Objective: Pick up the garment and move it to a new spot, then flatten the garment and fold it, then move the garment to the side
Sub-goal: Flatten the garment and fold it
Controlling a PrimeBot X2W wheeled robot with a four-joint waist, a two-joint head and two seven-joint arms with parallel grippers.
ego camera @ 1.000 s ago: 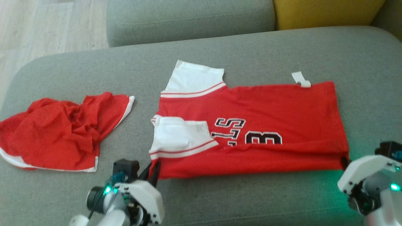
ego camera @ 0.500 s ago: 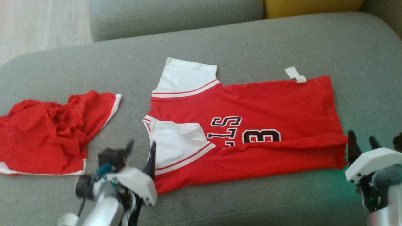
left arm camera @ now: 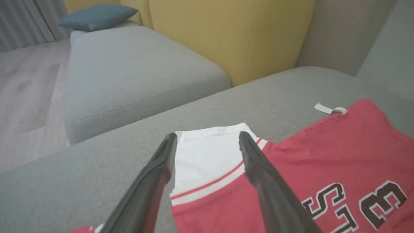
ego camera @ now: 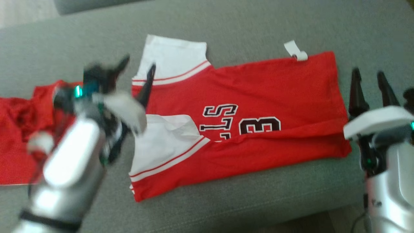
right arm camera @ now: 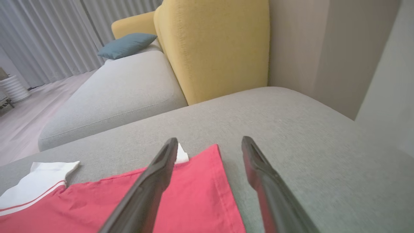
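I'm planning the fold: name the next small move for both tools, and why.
Probably lower both open tools to the far edge of the jersey: left tool at the white sleeve, right tool near the tag. The near edge looks already folded over; the far side lies unfolded.

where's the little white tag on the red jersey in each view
Head view: white tag, upper right of centre, on the jersey far edge.
Left wrist view: white tag at right, mid-height.
Right wrist view: white tag at lower centre.
Shared landmark: far white sleeve.
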